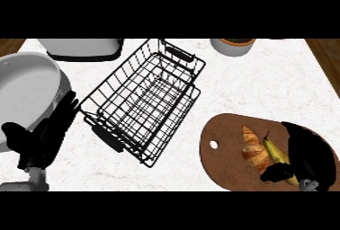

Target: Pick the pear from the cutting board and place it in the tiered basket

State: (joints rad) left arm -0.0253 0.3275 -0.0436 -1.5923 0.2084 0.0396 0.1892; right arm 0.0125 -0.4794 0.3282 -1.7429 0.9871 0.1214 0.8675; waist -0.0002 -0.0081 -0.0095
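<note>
Right hand (312, 157) over the cutting board (225, 134): fingers straight, thumb across the pear's near end. The pear (277, 150) lies on the board just left of those fingers, with a croissant (252, 146) beside it. The basket (149, 99) stands well left on the desk (266, 85). Left hand (43, 139) is spread, resting left of the basket.

bright, soft, even light washes the white counter (266, 81) pale from near to far. shadow under the wire basket (149, 101) is faint. the left hand (41, 137) and right hand (312, 155) show as flat black shapes with little shading.
</note>
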